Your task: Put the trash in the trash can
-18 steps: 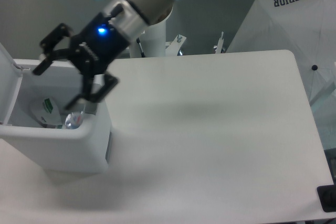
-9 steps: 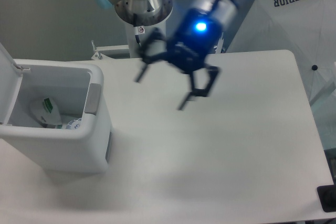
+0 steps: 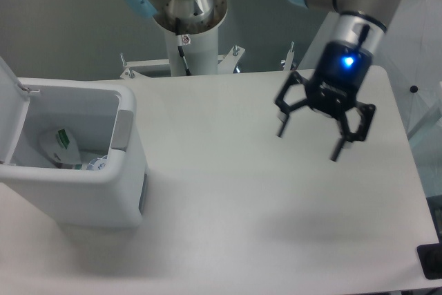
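I see my gripper [image 3: 309, 144] hanging above the table [image 3: 228, 198], fingers spread apart and holding nothing. Both 2 trash pieces, wrapper [image 3: 56, 144] and bottle [image 3: 95, 164], lie inside the bin [image 3: 90, 188], well off to its side.

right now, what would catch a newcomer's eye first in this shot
The black pincer with its glowing blue light hangs open and empty over the right half of the white table. At the left edge stands the white trash can, lid flipped up, with the crumpled wrapper and the crushed bottle lying inside.
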Controlling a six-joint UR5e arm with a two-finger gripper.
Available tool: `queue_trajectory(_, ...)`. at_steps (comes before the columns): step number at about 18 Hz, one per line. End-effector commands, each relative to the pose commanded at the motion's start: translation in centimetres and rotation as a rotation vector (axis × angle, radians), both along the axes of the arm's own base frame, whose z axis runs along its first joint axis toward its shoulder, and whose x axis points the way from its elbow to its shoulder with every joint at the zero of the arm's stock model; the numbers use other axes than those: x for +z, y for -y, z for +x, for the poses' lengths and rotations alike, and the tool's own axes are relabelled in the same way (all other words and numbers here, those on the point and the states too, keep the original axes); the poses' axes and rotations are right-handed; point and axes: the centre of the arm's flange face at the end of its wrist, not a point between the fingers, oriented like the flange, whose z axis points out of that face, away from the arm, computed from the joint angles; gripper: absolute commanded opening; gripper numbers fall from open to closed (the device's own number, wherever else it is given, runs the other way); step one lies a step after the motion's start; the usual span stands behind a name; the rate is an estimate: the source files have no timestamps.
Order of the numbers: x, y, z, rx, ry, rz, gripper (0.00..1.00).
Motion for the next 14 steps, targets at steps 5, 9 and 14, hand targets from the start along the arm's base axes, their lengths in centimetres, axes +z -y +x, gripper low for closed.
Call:
queue_trajectory(5,-3.8,0.9,-2.1,0.014,-0.035,-0.179,1.0)
queue_trajectory(9,-6.2,2.2,-2.9,-0.207,-0.218,-0.387,1.0)
queue_trajectory(14,-6.8,3.0,-3.4,-0.241,-0.24,-0.47,1.0)
